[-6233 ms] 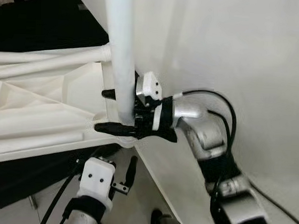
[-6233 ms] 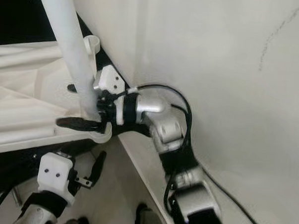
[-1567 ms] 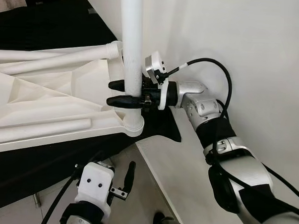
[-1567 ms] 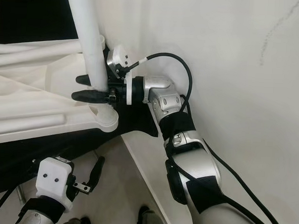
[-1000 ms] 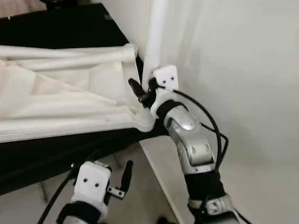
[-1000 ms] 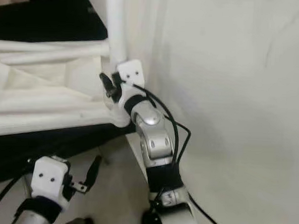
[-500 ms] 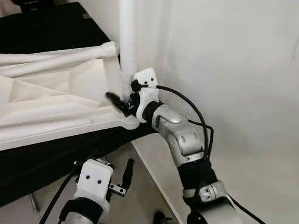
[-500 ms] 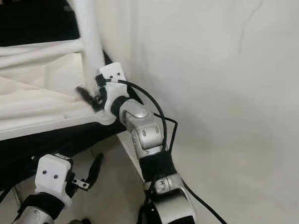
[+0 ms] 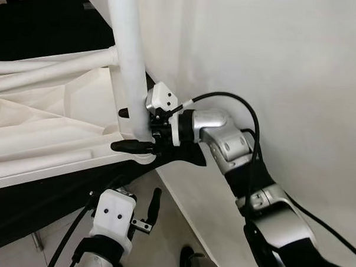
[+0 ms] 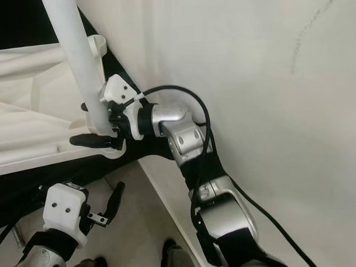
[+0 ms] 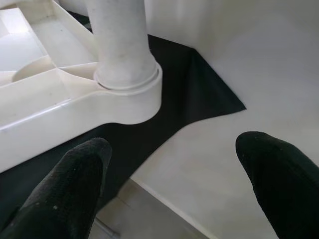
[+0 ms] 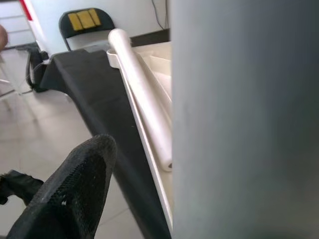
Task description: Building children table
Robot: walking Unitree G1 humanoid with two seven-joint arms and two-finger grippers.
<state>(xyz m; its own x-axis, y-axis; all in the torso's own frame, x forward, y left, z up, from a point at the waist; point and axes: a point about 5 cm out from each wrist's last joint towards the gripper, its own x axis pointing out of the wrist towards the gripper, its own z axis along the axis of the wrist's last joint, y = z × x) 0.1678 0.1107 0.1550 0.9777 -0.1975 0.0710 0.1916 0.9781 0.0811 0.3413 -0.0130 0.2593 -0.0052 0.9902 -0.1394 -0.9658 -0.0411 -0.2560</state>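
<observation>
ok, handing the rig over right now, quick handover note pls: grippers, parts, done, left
Right gripper: open around the upright white table leg, just above its corner socket.
Left gripper: open, holding nothing, low beside the black surface, under that corner.
Parts: white tabletop lies underside up on the black surface; a second leg lies along its far edge.
Done: the upright leg stands seated in the socket.
Left: cannot tell if it is fully tight; the remaining legs, then turn the table upright.
</observation>
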